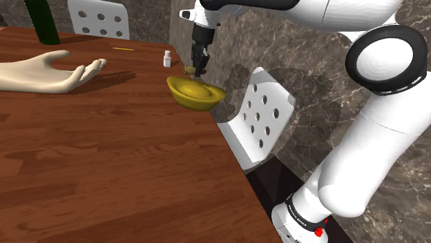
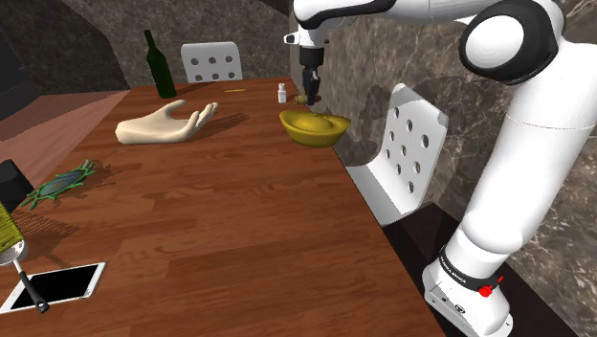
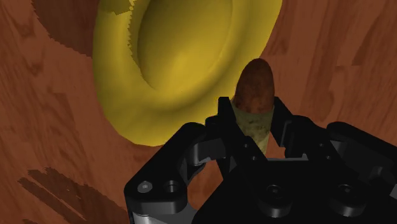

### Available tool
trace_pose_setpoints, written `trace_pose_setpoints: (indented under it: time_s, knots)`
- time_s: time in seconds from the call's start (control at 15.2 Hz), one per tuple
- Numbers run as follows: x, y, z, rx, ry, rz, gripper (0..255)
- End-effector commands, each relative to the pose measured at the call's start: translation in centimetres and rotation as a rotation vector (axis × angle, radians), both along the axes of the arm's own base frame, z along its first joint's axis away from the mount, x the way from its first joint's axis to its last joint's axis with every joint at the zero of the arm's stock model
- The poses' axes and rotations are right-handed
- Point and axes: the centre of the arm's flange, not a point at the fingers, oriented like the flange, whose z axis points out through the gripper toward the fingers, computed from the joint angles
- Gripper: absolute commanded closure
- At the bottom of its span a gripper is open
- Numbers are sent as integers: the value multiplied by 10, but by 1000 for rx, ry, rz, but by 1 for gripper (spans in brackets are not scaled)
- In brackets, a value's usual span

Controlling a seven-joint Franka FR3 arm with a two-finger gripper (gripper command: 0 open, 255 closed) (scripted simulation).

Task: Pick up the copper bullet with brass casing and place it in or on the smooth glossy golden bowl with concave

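**Presently, the tool is holding the bullet beside the golden bowl**

The black tool [image 1: 199, 69] is hanging from the white arm in the upper middle of the shoulder view, pointing down at the far edge of the wooden worktop [image 1: 103, 159]. Its two fingers are clasping the bullet [image 3: 256, 86] between them, with the brown tip sticking out from between the fingertips and the paler casing sitting in the grip. In the wrist view, the bullet is held roughly level just beside the rim of the glossy golden bowl [image 3: 165, 57], whose hollow is facing the camera. The bowl [image 2: 314, 129] is resting on the worktop right under the tool [image 2: 309, 96], above the middle of the second exterior view. A small white bottle [image 2: 281, 93] is standing just to its left in that frame. Further left, a pale model hand [image 2: 163, 124] is lying palm up, and a dark green bottle [image 2: 159, 65] is standing behind it.
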Motion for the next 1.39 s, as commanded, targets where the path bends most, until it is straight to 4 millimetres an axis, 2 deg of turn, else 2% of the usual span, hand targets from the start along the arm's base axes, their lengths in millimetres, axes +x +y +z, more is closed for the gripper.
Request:
trace_pose_setpoints:
  time_s: [0.0, 0.13, 0.99, 1.32]
  knots:
    - [17, -21, -3, 0, 0, 1, 255]
    - [35, -44, -3, 0, 0, 1, 255]
    - [35, -44, -72, 0, 0, 1, 255]
    - [35, -44, -75, 0, 0, 1, 255]
